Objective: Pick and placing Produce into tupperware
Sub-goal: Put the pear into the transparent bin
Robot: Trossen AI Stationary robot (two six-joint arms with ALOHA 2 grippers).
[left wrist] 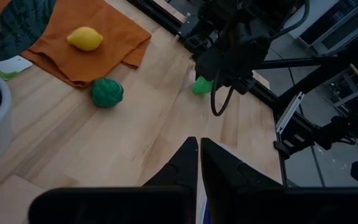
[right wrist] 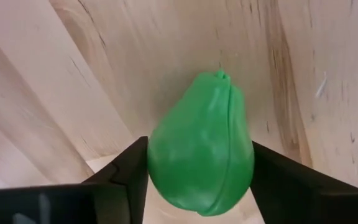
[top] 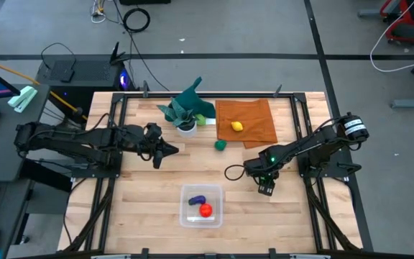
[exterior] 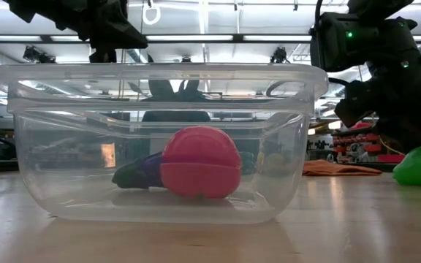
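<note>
The clear tupperware stands near the table's near edge and holds the purple eggplant and the red fruit. The yellow fruit lies on the orange cloth. The dark green one lies on the wood beside the cloth. My right gripper is to the right of the tupperware, shut on the light green fruit. My left gripper is shut and empty, above the table left of centre. My right gripper pinches the light green fruit by its two wide sides between its two fingers, coming from above and pointing down. The fruit's stem end points away from the wrist. In the low view the fruit sits at table level; whether it is lifted clear, I cannot tell.
A teal-leaved plant in a white pot stands at the back, left of the orange cloth. Dark rails run along the table's left and right sides. Bare wood lies between the tupperware and the cloth.
</note>
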